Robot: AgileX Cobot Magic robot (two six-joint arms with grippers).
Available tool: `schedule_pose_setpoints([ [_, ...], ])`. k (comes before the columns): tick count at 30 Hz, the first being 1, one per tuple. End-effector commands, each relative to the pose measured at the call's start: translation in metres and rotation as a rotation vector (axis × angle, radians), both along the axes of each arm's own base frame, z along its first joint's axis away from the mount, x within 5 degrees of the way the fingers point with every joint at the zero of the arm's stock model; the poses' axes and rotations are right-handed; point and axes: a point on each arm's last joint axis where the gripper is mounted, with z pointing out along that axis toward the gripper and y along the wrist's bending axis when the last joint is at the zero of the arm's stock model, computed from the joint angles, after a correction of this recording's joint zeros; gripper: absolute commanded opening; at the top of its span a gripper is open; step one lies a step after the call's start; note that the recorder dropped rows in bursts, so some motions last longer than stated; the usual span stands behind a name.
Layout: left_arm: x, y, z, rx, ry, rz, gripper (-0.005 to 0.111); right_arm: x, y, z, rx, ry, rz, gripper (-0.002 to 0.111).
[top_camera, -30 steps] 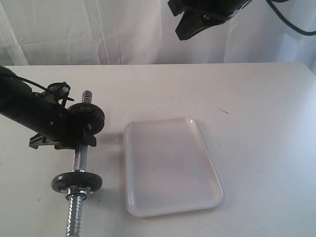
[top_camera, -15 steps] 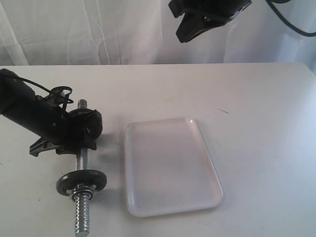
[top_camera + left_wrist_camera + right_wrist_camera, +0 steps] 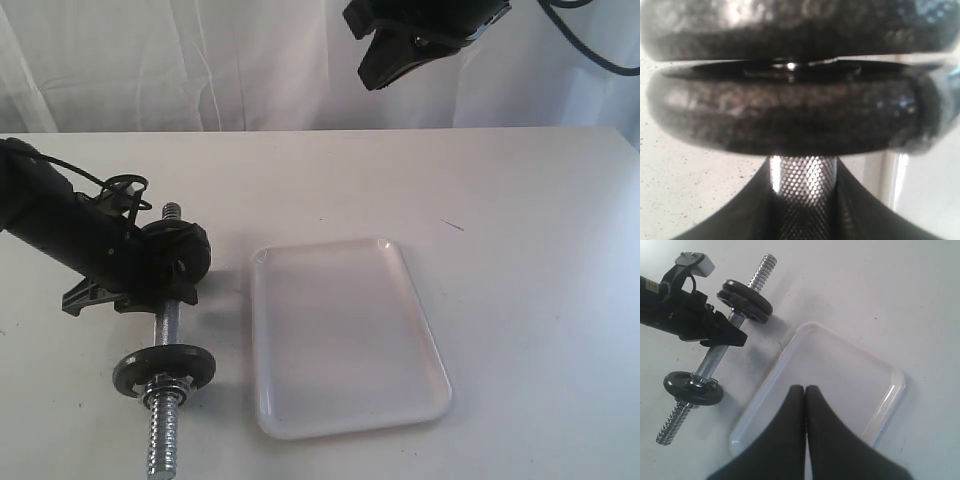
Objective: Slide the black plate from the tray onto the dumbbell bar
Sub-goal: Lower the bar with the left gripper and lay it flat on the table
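Observation:
The dumbbell bar (image 3: 165, 325) lies on the table left of the white tray (image 3: 345, 335), which holds nothing. My left gripper (image 3: 160, 290) is shut on the bar's knurled middle (image 3: 802, 175). Two dark discs (image 3: 745, 300) sit pressed together on the bar's far end, seen edge-on right above the left fingers (image 3: 790, 115). Which of the two is the black plate I cannot tell. A single dark disc with a nut (image 3: 163, 370) sits near the front threaded end. My right gripper (image 3: 372, 72) hangs high above the table's back, shut on nothing (image 3: 805, 388).
The white table top stretches to the right of the tray (image 3: 840, 370). A white curtain hangs behind the table. The left arm's black body (image 3: 60, 235) lies low over the table's left side.
The left gripper has shifted the bar slightly: its far end with the paired discs sits a little lower and the front threaded end now shows more. The right gripper has barely moved.

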Motion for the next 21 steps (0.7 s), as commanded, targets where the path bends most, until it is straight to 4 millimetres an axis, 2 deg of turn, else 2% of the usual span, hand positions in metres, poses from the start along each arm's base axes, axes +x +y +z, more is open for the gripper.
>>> schedule_pose_setpoints([
  [1, -0.004, -0.0051, 0.0127, -0.048, 0.015, -0.032, 0.005, -0.0004, -0.0028, 0.0003, -0.003, 0.003, -0.008, 0.0],
  [4, -0.0052, -0.0055, 0.0127, -0.051, 0.026, -0.04, 0.023, -0.0004, -0.0028, 0.0003, -0.003, 0.003, -0.008, 0.0],
  [6, -0.0063, -0.0059, 0.0126, -0.057, 0.041, -0.038, 0.041, -0.0003, -0.0031, 0.0002, -0.007, 0.002, -0.009, 0.0],
  [8, -0.0066, -0.006, 0.0126, -0.058, 0.044, -0.04, 0.048, -0.0003, -0.0031, 0.0002, -0.007, 0.002, -0.009, 0.0],
  [21, -0.0073, -0.0064, 0.0134, -0.063, 0.047, -0.046, 0.048, -0.0004, -0.0031, 0.0001, -0.008, 0.004, -0.008, 0.0],
])
